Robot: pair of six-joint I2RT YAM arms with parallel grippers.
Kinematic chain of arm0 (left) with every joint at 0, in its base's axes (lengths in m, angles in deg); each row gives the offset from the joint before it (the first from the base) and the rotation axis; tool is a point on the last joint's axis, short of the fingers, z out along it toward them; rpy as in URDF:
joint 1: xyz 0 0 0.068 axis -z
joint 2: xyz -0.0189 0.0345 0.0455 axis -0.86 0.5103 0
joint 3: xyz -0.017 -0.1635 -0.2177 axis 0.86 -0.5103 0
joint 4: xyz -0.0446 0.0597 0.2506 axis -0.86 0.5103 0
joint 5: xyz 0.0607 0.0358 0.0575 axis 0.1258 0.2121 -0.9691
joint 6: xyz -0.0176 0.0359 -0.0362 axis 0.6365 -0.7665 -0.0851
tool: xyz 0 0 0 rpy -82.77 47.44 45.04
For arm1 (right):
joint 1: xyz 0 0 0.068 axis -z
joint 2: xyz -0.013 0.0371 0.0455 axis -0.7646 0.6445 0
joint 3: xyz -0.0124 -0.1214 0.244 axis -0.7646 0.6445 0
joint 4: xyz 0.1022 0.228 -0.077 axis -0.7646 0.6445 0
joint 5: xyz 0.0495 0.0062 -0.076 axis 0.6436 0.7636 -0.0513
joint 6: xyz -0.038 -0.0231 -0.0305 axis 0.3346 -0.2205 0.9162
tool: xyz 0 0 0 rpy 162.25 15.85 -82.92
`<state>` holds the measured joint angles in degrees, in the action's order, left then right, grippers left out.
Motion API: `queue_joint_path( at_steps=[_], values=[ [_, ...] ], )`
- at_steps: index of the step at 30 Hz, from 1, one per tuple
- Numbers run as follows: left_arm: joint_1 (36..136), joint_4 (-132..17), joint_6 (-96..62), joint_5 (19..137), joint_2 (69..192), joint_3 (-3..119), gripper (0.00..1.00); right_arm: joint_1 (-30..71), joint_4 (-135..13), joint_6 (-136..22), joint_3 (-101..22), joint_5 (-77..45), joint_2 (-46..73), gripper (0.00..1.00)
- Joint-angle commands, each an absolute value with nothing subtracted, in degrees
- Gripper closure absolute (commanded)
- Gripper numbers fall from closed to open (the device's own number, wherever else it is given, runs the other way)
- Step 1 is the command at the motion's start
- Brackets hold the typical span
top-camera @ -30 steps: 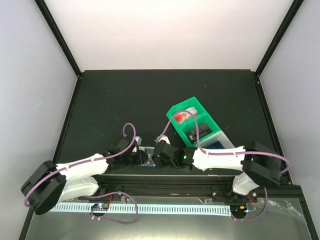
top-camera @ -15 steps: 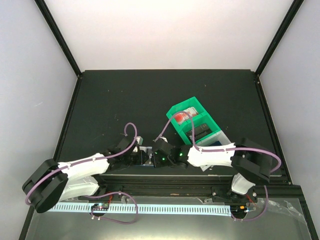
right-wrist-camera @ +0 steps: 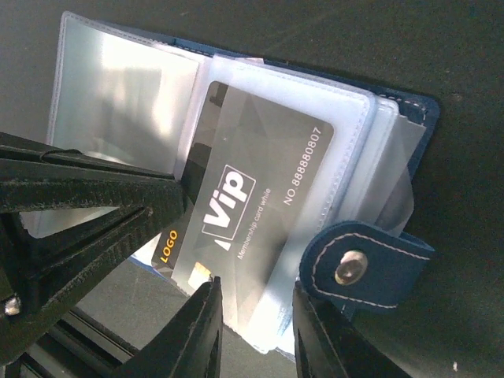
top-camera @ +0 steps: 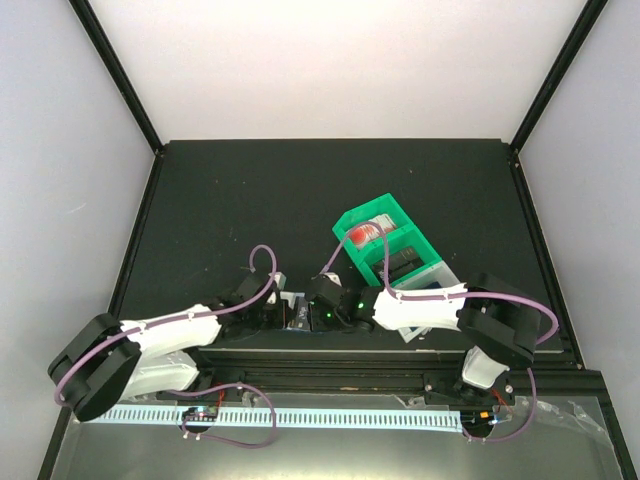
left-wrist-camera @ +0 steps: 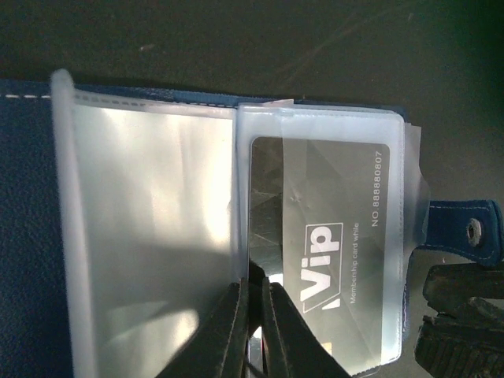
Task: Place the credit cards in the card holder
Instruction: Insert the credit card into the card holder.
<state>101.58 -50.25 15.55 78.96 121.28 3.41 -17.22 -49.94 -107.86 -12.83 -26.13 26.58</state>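
Card holder [left-wrist-camera: 27, 236] lies open at the near table [top-camera: 250, 200] edge, between both claws.
Credit card [left-wrist-camera: 331, 260] sits in a sleeve, left edge sticking out; left claw [left-wrist-camera: 253, 288] on its edge, right claw [right-wrist-camera: 254, 295] at the holder's right side; bin [top-camera: 352, 258] behind-right.

card holder [right-wrist-camera: 370, 272]: navy, white stitching | credit card [right-wrist-camera: 260, 197]: grey | bin [top-camera: 368, 209]: green

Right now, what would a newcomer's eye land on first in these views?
The open card holder fills both wrist views, its clear sleeves fanned out and a dark Vip card partly inside one sleeve. The left tool is pinched shut on that card's left edge. In the overhead view, a bright green bin stands right of centre, just beyond the arms.
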Motion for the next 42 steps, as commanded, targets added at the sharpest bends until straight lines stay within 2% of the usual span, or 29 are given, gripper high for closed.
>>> queue_joint_path(
  at_steps=[1, 10, 17, 42],
  values=[
    [101.33, -48.21, 14.72, 76.86, 123.39, 3.43, 0.96, -16.55, -49.87, -108.82, -14.2, -26.83, 27.67, 0.72],
    [101.33, -46.28, 15.71, 74.88, 124.11, 3.67, 0.97, -16.39, -48.15, -109.38, -14.98, -28.0, 28.38, 0.66],
    [101.37, -46.43, 16.34, 75.02, 125.23, 3.77, 0.97, -16.27, -49.6, -108.37, -15.55, -25.89, 29.27, 0.68],
    [101.37, -45.25, 17.51, 73.88, 127.77, 4.04, 0.98, -16.22, -51.18, -107.65, -15.56, -25.11, 28.68, 0.66]
  ],
)
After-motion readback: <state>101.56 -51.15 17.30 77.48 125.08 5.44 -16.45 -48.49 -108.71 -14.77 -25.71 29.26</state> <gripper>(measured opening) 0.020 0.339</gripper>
